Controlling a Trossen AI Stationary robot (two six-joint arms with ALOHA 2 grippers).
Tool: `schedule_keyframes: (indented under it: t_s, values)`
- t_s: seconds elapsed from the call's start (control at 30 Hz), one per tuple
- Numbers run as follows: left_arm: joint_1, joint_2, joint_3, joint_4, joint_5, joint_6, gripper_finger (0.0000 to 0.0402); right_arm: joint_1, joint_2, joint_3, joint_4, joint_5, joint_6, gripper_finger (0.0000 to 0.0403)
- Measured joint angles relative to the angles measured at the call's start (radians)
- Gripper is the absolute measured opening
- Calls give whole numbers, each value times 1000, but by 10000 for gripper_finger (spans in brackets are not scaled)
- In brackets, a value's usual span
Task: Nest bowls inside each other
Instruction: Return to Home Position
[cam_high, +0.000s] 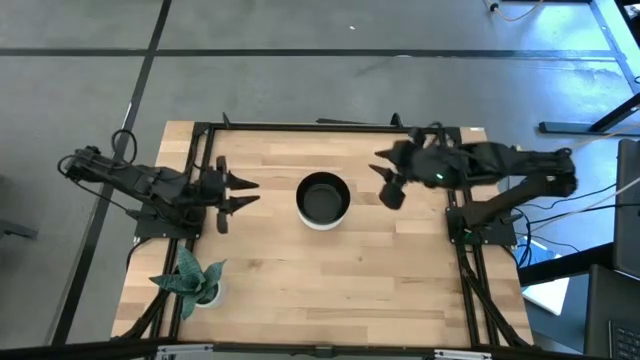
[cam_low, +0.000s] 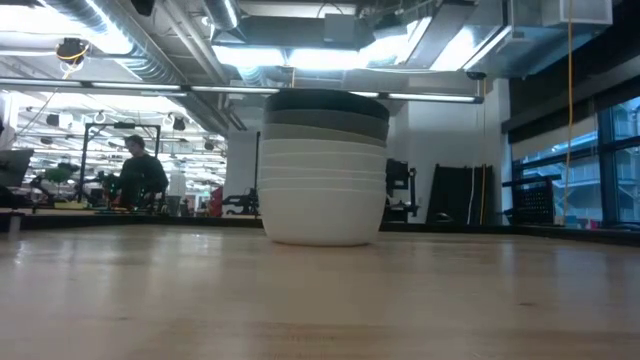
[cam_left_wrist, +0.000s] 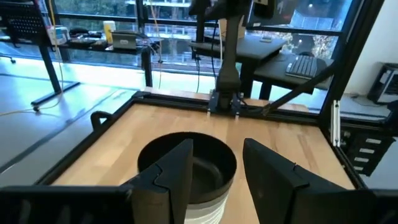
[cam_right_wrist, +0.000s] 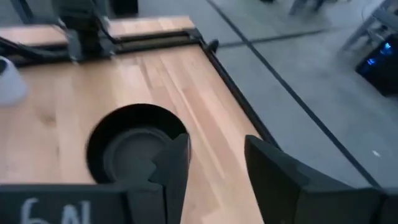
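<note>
Bowls (cam_high: 323, 200) nested into one upright stack, mouths up, long axis vertical, at the middle of the surface (cam_high: 400, 270). Black on top, two grey bands under it, white rims below; smooth, round, plain. Pale wood planks underneath; potted plant (cam_high: 195, 280) at a corner on the left arm's side. Left hand (cam_high: 256, 192) near the stack, fingers partly open, empty. Right hand (cam_high: 385, 178) on the opposite side, likewise partly open and empty. Beyond, a bright workshop with a person (cam_low: 140, 175) far off.
</note>
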Motion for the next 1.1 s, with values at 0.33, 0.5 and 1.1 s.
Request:
schedule_keyframes:
  t_s: [0.33, 0.5, 1.1]
  values:
    - [27, -3, 0, -140, -106, 1, 137, 43, -400, -660, 552, 25, 0, 156]
    - [103, -26, 0, -167, -58, 16, 137, 43, -556, -889, 735, 26, -29, 156]
    - [317, -214, -272, 54, 61, 20, 131, 41, -767, -1101, 909, 26, -81, 156]
